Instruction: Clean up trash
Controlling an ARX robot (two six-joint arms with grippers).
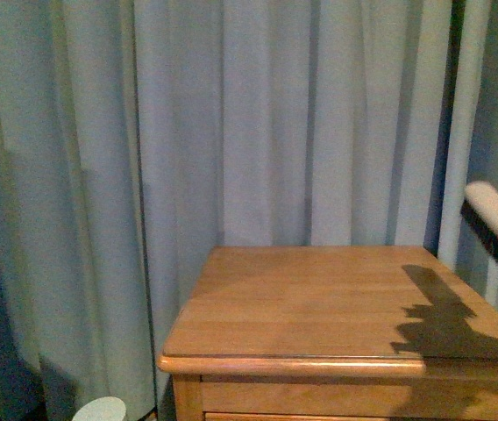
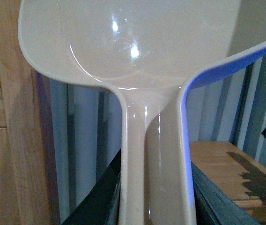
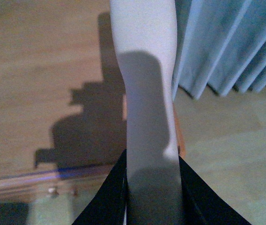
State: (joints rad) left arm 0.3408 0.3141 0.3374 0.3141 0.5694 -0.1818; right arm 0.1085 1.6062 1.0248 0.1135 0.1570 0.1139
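With the left gripper [image 2: 154, 208] clamped on the dustpan [image 2: 123, 42] handle and the right gripper [image 3: 154, 201] clamped on the brush [image 1: 497, 224], the trash shows in no view, so whether the wooden table [image 1: 319, 298] is swept or sweeping remains cannot be judged.

No readable text, labels, numbers or signs anywhere.

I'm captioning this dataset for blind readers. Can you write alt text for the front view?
A wooden table stands before pale blue-grey curtains, a jagged shadow falling on its top near the right corner. A cream brush with dark bristles pokes in at the right edge above the table, and part of a pale round object shows at bottom left.
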